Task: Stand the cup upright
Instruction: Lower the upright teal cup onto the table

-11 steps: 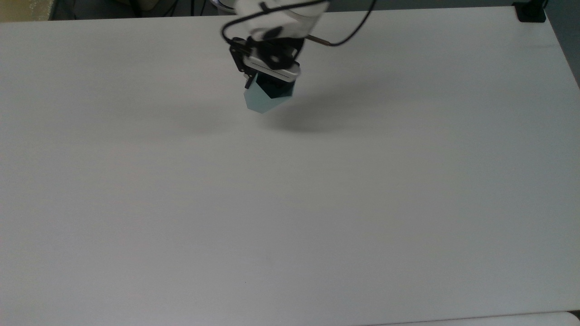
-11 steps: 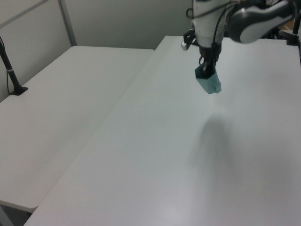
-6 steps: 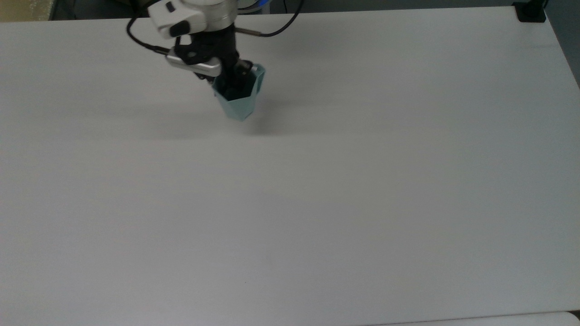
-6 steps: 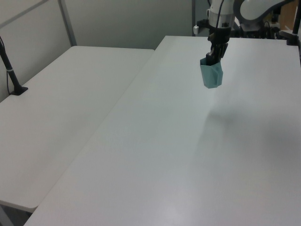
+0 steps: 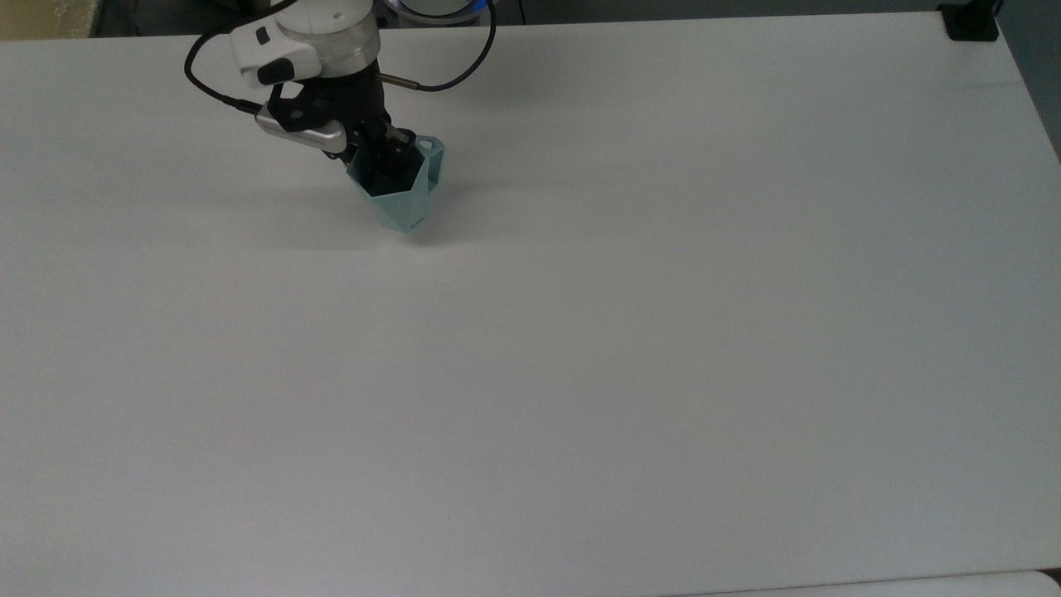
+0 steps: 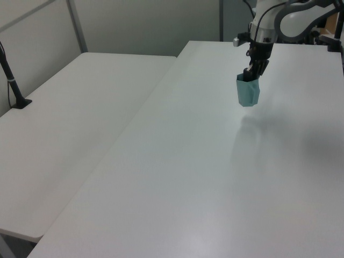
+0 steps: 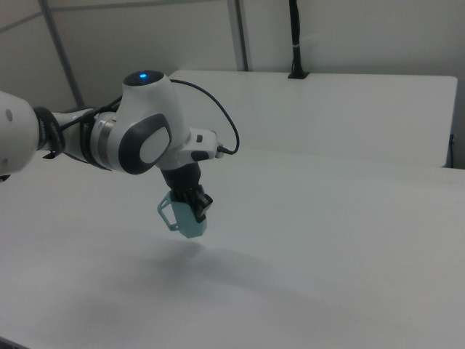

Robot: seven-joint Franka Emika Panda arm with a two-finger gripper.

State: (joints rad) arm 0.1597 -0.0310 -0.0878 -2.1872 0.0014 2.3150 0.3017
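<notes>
Cup (image 5: 404, 193), pale teal, faceted, mouth up and base down, hanging in my gripper (image 5: 383, 159) over the white table (image 5: 630, 332). In the right view the cup (image 7: 186, 219) is clear of the surface, with its shadow on the table just under it; in the top view its narrow base sits very near its shadow, so I cannot tell there whether it touches. It is close to upright, tipped slightly. The small angular handle is at the rim, at about 2 o'clock of the cup in the top view. Position: toward 11 o'clock of the tabletop in the top view. Jaws pinch the cup's rim wall, one finger reaching down inside the mouth. In the left view the gripper (image 6: 251, 72) comes down from 12 o'clock onto the cup (image 6: 248, 92). A black cable (image 5: 452, 70) loops off the wrist. A second white table (image 6: 70, 129) stands at 9 o'clock in the left view.
</notes>
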